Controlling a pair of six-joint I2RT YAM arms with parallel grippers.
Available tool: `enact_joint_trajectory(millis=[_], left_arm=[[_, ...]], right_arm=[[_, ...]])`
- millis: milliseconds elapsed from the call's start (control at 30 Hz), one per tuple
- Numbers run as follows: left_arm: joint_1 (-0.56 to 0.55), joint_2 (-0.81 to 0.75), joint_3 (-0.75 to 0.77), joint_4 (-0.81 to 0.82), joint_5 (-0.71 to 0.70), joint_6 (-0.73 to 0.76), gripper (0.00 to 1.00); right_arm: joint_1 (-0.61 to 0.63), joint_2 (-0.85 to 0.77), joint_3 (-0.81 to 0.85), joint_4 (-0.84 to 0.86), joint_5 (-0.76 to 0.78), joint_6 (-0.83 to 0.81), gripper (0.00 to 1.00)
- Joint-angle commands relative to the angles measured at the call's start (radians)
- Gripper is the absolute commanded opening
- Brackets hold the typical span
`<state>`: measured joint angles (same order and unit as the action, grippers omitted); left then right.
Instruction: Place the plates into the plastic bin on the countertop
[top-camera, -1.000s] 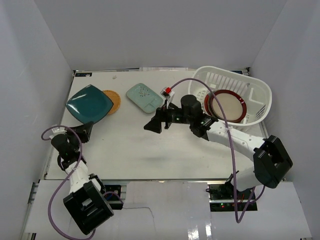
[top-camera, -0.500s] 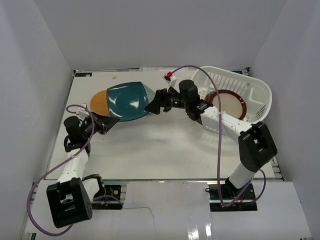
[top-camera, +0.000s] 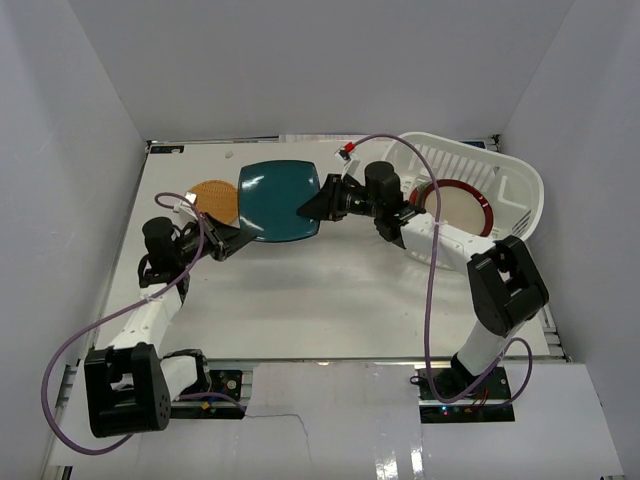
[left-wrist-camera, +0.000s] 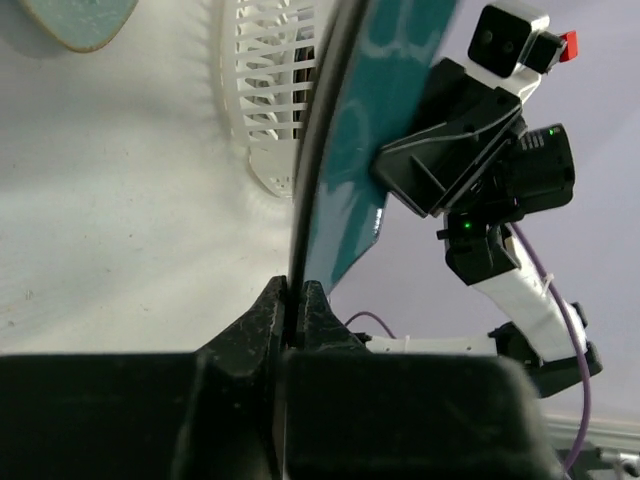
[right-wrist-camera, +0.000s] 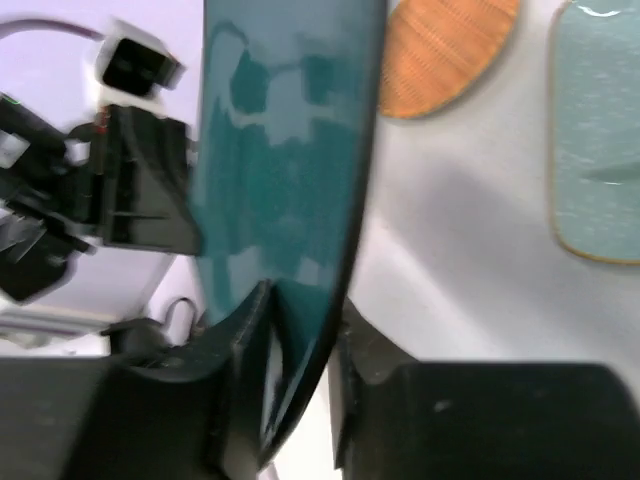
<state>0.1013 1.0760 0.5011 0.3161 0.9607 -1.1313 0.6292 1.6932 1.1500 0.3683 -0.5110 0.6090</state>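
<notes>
The dark teal squarish plate hangs above the countertop, tilted up. My left gripper is shut on its lower left edge. My right gripper has its jaws closed over the opposite rim. The plate's face shows in both wrist views. Just left of it lies the orange woven-look plate. The mint plate lies flat, hidden under the teal one in the top view. At the back right, the white plastic bin holds a red-rimmed cream plate.
White walls enclose the countertop on the left, back and right. A purple cable arcs from the right wrist over the bin's near rim. The left arm's cable loops off the table's left edge.
My left gripper lifted the teal plate off the left of the countertop and carried it right toward the bin. My right gripper moved toward the back and closed onto the plate's right rim.
</notes>
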Motion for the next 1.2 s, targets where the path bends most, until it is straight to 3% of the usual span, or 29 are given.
enact_joint_trajectory(millis=[0, 33, 133, 200, 267, 467, 600, 700, 900, 1033, 1067, 1167], left_arm=[[-0.020, -0.010, 0.091, 0.054, 0.059, 0.050, 0.13], [-0.026, -0.007, 0.112, 0.016, 0.059, 0.085, 0.32], [-0.055, 0.007, 0.169, -0.092, 0.044, 0.192, 0.59], [-0.075, 0.015, 0.197, -0.138, 0.038, 0.243, 0.67], [-0.124, 0.024, 0.233, -0.201, 0.029, 0.318, 0.71], [-0.219, 0.047, 0.280, -0.310, -0.026, 0.445, 0.75], [-0.275, 0.064, 0.309, -0.415, -0.086, 0.502, 0.77], [-0.316, 0.081, 0.330, -0.486, -0.178, 0.547, 0.79], [-0.336, 0.123, 0.346, -0.506, -0.249, 0.530, 0.80], [-0.336, 0.137, 0.338, -0.474, -0.365, 0.475, 0.82], [-0.336, 0.140, 0.312, -0.454, -0.387, 0.437, 0.83], [-0.337, 0.182, 0.281, -0.394, -0.474, 0.380, 0.84]], right_arm=[[-0.020, -0.018, -0.030, 0.161, -0.034, 0.075, 0.22], [-0.029, -0.027, -0.047, 0.164, -0.015, 0.080, 0.08], [-0.060, -0.084, -0.076, 0.166, 0.011, 0.083, 0.08], [-0.110, -0.139, -0.088, 0.166, 0.012, 0.089, 0.08], [-0.157, -0.200, -0.110, 0.161, 0.008, 0.094, 0.08], [-0.466, -0.358, -0.214, 0.068, -0.004, 0.104, 0.08], [-0.716, -0.395, -0.251, -0.028, -0.018, 0.078, 0.08], [-0.805, -0.394, -0.253, -0.121, 0.026, 0.015, 0.08], [-0.913, -0.342, -0.268, -0.161, 0.022, -0.020, 0.08], [-0.918, -0.300, -0.236, -0.238, 0.042, -0.072, 0.09], [-0.918, -0.302, -0.240, -0.242, 0.054, -0.077, 0.11], [-0.918, -0.302, -0.240, -0.305, 0.101, -0.120, 0.30]])
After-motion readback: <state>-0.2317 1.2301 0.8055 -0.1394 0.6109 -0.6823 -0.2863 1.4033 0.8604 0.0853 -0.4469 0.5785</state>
